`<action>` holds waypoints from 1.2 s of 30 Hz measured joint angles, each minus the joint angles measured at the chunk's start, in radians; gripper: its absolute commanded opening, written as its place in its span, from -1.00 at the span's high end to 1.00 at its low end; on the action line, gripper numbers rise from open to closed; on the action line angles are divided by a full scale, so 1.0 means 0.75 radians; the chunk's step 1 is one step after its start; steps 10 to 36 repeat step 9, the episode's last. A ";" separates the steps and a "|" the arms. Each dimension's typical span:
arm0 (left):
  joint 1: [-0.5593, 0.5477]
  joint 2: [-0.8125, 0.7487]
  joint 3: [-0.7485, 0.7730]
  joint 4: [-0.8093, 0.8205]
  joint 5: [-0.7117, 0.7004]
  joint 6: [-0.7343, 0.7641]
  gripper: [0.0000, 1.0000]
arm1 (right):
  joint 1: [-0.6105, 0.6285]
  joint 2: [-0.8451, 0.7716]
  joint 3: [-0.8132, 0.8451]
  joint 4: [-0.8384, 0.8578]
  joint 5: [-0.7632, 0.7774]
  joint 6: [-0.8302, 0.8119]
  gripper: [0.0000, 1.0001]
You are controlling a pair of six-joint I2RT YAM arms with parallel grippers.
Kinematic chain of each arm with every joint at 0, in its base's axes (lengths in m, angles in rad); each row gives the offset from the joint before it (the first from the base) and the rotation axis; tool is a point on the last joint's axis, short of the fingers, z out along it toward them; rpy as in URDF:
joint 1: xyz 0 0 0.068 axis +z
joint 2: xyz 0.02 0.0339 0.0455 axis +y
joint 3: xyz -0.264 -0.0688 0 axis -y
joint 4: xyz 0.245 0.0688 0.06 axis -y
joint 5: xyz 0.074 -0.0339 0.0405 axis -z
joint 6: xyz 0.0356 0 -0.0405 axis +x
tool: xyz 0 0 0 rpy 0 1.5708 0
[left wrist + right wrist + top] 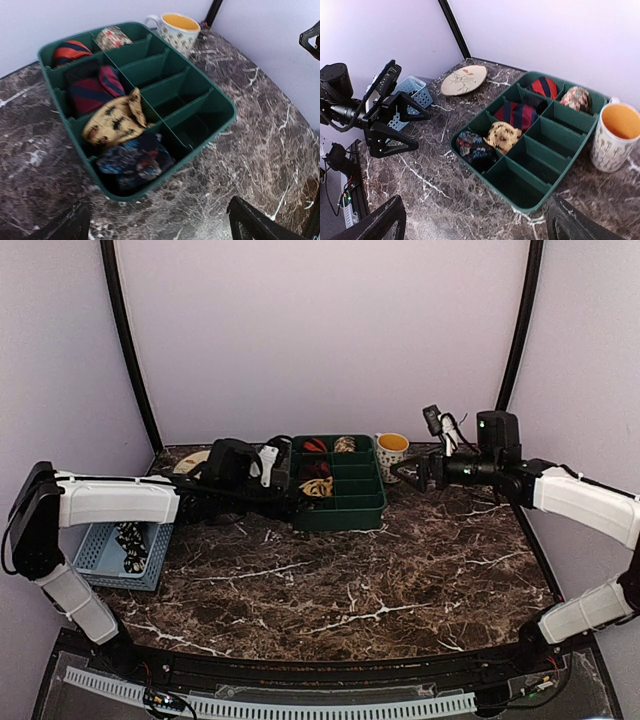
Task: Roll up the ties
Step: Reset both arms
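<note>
We see the left tool [421,130] and right tool [475,217] both released, empty, flanking the green tray [220,107]. Five rolled ties [112,125] sit inside.

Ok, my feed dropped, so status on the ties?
Left gripper open, right gripper open, both empty. Five ties in green tray, speckled tie in blue basket. Nothing blocking either.

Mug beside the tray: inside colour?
Mug interior is orange-yellow; the right wrist view shows it best.
</note>
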 measured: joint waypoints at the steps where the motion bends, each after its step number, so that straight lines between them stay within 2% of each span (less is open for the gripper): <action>1: -0.033 0.039 0.007 -0.001 0.002 -0.006 -0.98 | 0.001 -0.017 -0.065 0.021 -0.001 0.020 -0.93; 5: -0.131 0.176 0.011 0.010 0.023 -0.061 -0.98 | -0.002 -0.088 -0.324 0.110 0.008 0.131 -0.93; 9: -0.178 0.267 0.011 0.026 0.039 -0.123 -0.98 | -0.003 -0.143 -0.469 0.180 0.021 0.202 -0.93; 36: -0.178 0.267 0.011 0.026 0.039 -0.123 -0.98 | -0.003 -0.143 -0.469 0.180 0.021 0.202 -0.93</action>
